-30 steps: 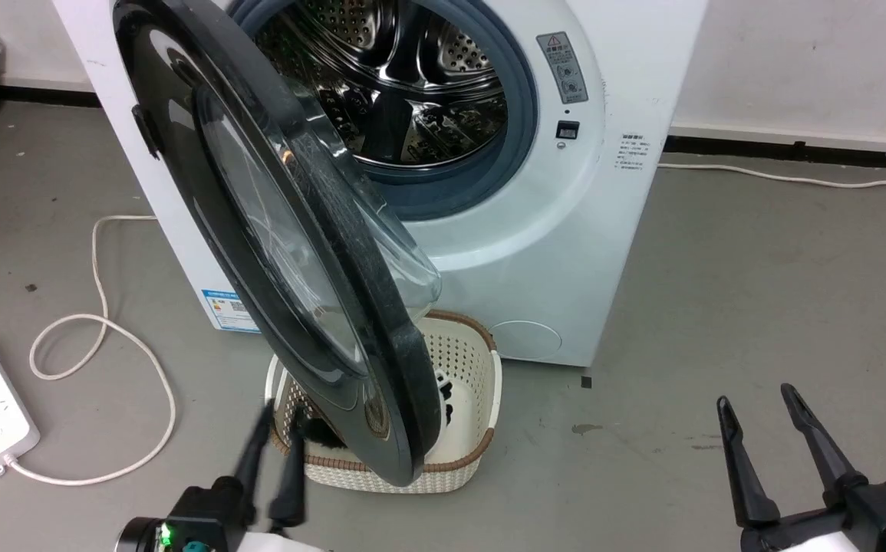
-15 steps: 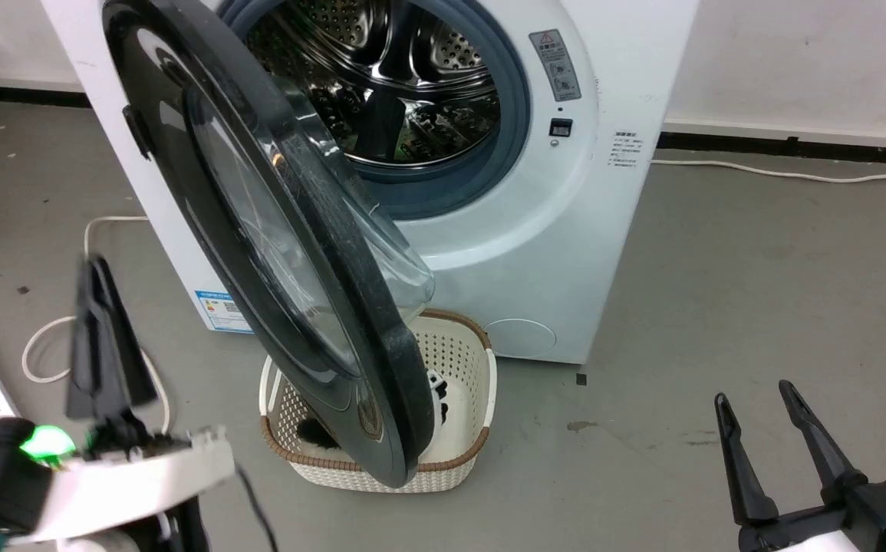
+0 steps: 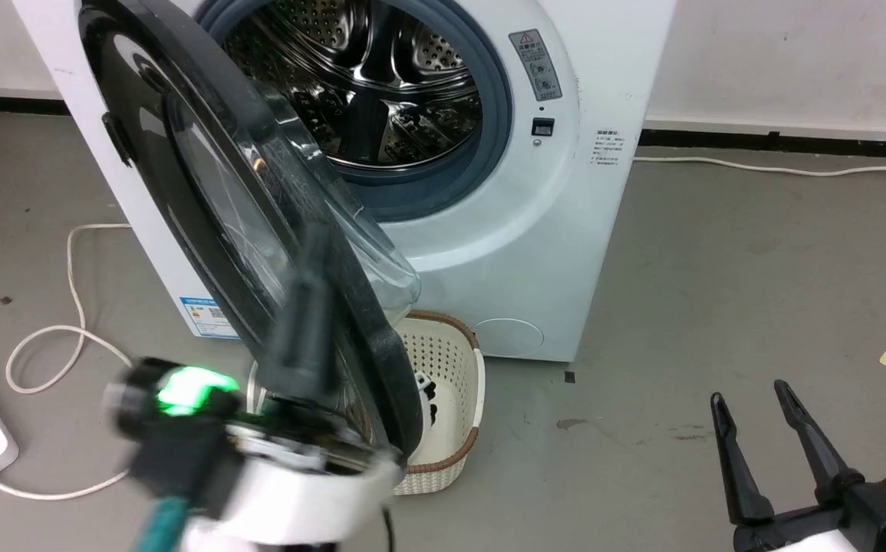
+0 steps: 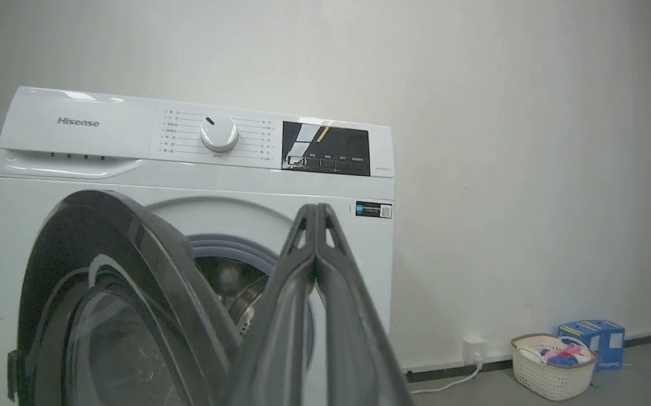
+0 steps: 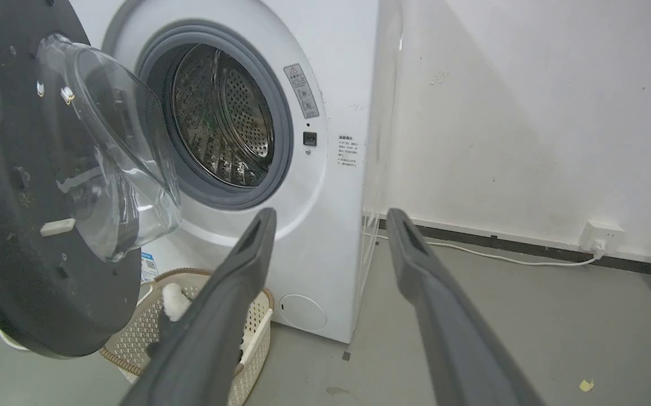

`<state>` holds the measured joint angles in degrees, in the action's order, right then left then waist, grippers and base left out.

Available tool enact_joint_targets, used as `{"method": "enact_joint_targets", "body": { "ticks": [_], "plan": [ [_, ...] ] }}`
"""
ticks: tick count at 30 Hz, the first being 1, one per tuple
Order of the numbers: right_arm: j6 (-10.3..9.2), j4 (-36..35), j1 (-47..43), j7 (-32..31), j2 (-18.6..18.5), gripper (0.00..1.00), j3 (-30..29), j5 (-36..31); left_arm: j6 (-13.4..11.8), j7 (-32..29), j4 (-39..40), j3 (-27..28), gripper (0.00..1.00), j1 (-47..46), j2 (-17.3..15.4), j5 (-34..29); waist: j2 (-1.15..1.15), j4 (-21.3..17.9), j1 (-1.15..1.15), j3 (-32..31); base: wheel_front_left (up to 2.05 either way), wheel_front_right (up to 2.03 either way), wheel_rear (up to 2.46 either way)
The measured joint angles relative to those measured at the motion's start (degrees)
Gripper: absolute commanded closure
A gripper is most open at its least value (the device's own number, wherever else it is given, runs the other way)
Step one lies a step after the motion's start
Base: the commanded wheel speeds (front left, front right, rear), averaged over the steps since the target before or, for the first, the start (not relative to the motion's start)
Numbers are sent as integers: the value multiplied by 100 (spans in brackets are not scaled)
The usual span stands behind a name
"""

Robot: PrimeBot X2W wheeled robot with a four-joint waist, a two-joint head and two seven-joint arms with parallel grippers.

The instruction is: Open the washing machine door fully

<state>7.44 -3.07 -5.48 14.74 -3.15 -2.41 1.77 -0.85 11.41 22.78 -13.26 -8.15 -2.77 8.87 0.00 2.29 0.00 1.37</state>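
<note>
"Hisense" on the washing machine (image 4: 190,186) top panel, upper left.

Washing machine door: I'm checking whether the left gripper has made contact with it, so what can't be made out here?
- Head view: the left gripper is motion-blurred in front of the washing machine door; touching or apart, I cannot tell.
- Left wrist view: the door's lower part is cut off by the bottom edge and covered by the shut fingers.
- Head view: the door hides most of the basket; its contents are unclear.
</note>
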Motion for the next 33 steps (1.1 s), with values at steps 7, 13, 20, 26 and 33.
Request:
{"method": "enact_joint_targets", "body": {
  "ticks": [7,13,20,26,33],
  "plan": [
    [0,29,4,0,1,0,90,166,2,-653,-1098,-1046,100,412,3,143,0,-71,0,88,0,0,0],
    [0,88,20,0,1,0,171,193,-51,-651,-1940,-1178,100,419,1,280,0,-87,0,197,0,0,0],
    [0,157,101,0,2,0,231,191,-115,-468,-2746,-1060,100,90,-23,249,0,-42,0,275,0,0,0],
    [0,223,100,0,2,0,194,191,-148,-301,-3002,-1048,100,102,22,350,0,201,0,237,0,0,0],
    [0,309,52,1,4,0,197,203,-209,-247,-3085,-1046,100,408,-66,393,0,685,0,67,0,0,0]
  ]
}}
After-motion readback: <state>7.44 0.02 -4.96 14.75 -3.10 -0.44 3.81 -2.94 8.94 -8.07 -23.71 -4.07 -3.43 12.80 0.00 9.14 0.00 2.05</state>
